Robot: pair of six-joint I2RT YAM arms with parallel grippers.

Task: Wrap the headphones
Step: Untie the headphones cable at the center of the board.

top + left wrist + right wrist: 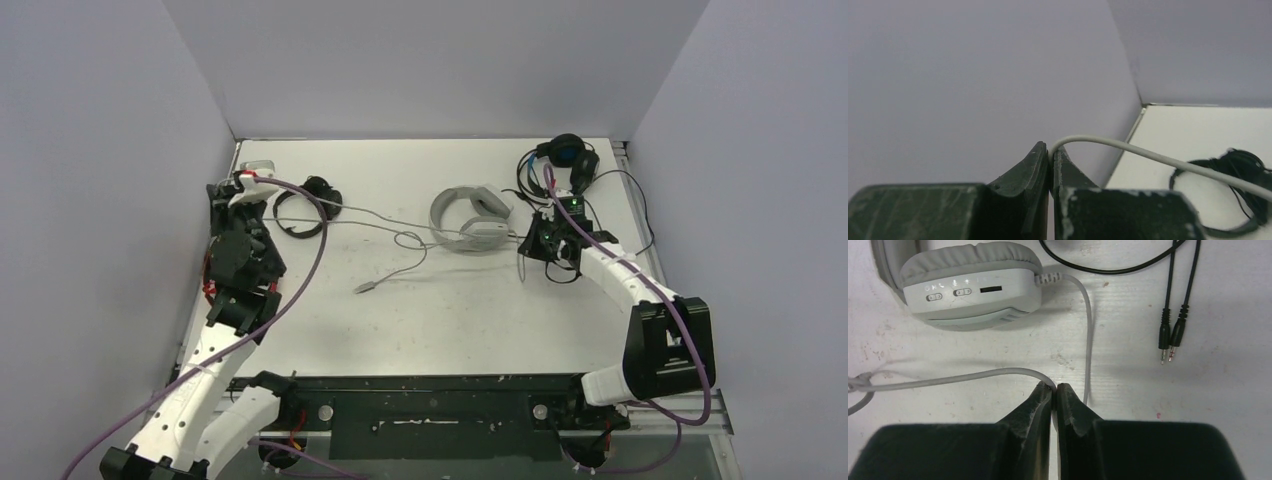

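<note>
Grey cable (948, 379) is pinched by the closed right gripper (1054, 390) just beside the white-grey headset (973, 285), laid mid-table (450, 320). The cable is also clamped by the left gripper (1052, 157) near a small black headset (318, 192). Two black plugs (1170, 342) are seen alongside.

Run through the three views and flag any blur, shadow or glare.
Top external: even, soft light with no glare, but the grey cable barely stands out from the white table. Left wrist: the left gripper is dark and soft close to the lens, and the black headset is slightly blurred. Right wrist: the white-grey headset is sharp, with a soft shadow beneath it.
</note>
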